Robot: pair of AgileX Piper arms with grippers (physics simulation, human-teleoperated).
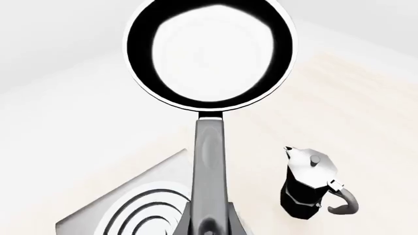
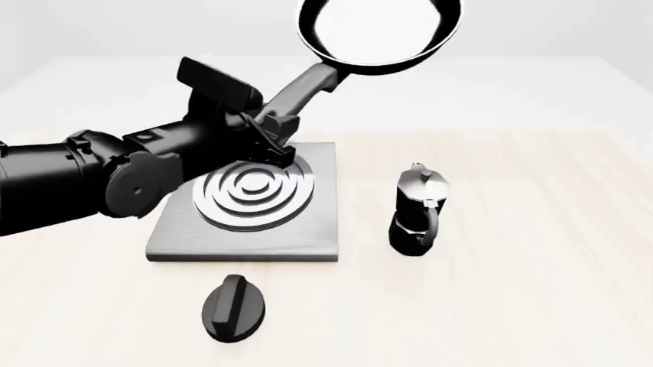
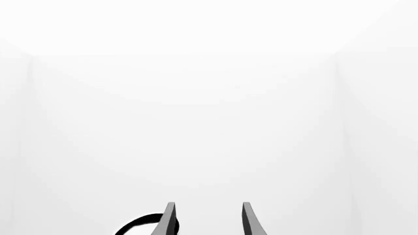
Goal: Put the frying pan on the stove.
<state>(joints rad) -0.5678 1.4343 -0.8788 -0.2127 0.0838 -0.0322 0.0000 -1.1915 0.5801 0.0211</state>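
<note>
My left gripper (image 2: pixel 274 131) clamped the frying pan (image 2: pixel 378 34) by its handle, lifted — lowering onto the stove (image 2: pixel 316 229) remained; right gripper (image 3: pixel 207 218) empty, parted.

Front high (wrists close), shared stove (image 2: pixel 250 202)

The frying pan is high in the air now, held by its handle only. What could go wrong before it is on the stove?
1. The left gripper holds the frying pan far back on its long handle, so the pan might tilt or slip in the jaws.
2. The moka pot stands just beside the stove; a wide swing down could knock it over.
3. The pan hangs beyond the rings, so it may land off-centre.
</note>
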